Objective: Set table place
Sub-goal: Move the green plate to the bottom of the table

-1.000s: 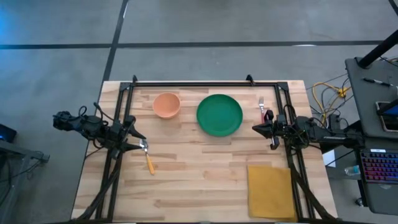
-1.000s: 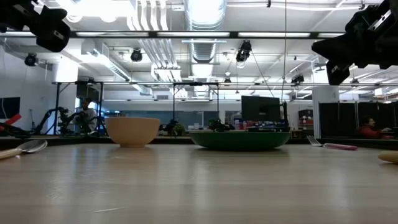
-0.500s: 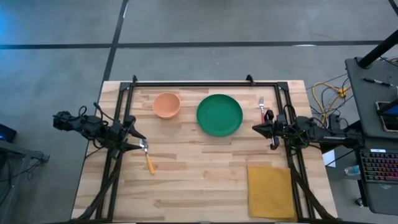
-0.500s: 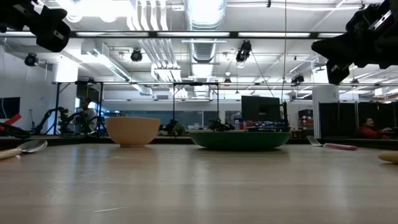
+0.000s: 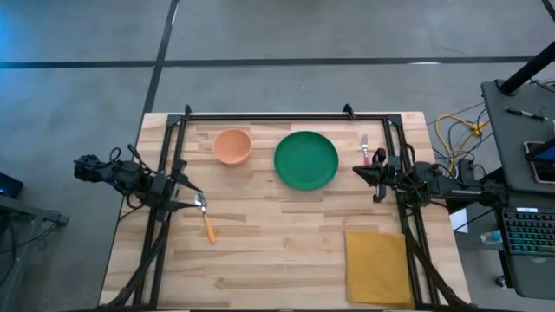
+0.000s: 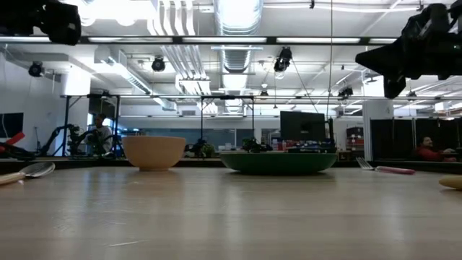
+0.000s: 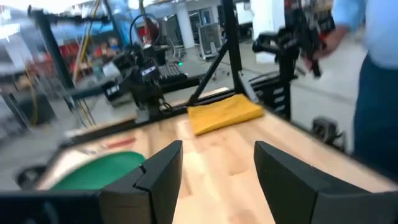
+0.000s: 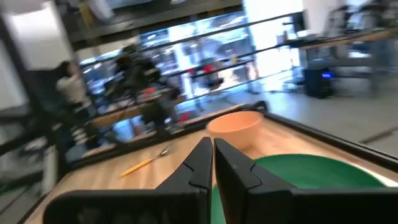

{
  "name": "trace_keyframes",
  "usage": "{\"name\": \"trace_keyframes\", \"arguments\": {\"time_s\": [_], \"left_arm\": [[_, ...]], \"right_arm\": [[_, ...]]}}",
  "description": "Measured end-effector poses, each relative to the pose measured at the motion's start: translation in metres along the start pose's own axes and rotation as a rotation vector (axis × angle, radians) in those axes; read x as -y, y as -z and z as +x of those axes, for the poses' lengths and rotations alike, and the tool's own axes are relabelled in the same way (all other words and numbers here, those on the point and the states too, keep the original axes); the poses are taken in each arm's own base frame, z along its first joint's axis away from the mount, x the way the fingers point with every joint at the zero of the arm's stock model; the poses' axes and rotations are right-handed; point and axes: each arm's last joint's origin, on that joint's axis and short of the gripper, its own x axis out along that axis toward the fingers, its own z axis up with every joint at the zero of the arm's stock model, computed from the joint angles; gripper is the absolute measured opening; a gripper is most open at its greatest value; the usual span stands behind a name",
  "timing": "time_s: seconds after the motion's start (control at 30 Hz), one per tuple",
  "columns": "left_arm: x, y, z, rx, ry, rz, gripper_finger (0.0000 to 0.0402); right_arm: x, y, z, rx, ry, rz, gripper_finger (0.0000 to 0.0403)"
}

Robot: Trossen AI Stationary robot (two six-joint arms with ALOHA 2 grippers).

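From above, the counter (image 5: pixel 286 251) of light planks carries a black frame (image 5: pixel 286 115) along its far and side edges. A green plate (image 5: pixel 306 159) lies toward the far middle, with a peach bowl (image 5: pixel 232 146) just to its left, apart from it. A red-handled fork (image 5: pixel 366 152) lies right of the plate, near the right frame rail. An orange-handled spoon (image 5: pixel 206 220) lies at the left, nearer than the bowl, and a mustard napkin (image 5: pixel 378 265) lies flat at the near right. The left end effector (image 5: pixel 192 198) hangs at the left edge just beside the spoon's bowl end; the right end effector (image 5: pixel 360 171) hangs right of the plate, close to the fork. From counter height, the bowl (image 6: pixel 154 152) and plate (image 6: pixel 278 161) stand side by side far off, the spoon (image 6: pixel 27 171) at the left edge and the fork (image 6: pixel 386 169) at the right, both arms raised off the wood. The left wrist camera shows its fingers (image 7: pixel 158 174) spread wide and empty, with the napkin (image 7: pixel 225 112) and plate (image 7: pixel 99 170) beyond. The right wrist camera shows its fingers (image 8: pixel 200 163) pressed together, holding nothing, with the bowl (image 8: pixel 236 127), plate (image 8: pixel 305 171) and spoon (image 8: pixel 147 160) ahead.
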Motion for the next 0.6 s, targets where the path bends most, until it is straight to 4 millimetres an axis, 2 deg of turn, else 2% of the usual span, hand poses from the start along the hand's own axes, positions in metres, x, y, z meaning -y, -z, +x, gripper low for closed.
{"name": "trace_keyframes", "arguments": {"time_s": [0.2,0.47,0.6], "left_arm": [[0.0,0.0,0.0,0.0,0.0,0.048,0.0185],[0.0,0.0,0.0,-0.003,0.001,0.051,0.0185],[-0.002,-0.008,0.0,0.087,-0.021,0.043,0.0185]], "right_arm": [[0.001,-0.001,0.0,0.02,0.052,0.106,0.0011],[-0.001,-0.009,0.0,0.097,0.012,0.129,0.0011],[-0.003,-0.018,0.001,0.184,-0.009,0.088,0.0011]]}}
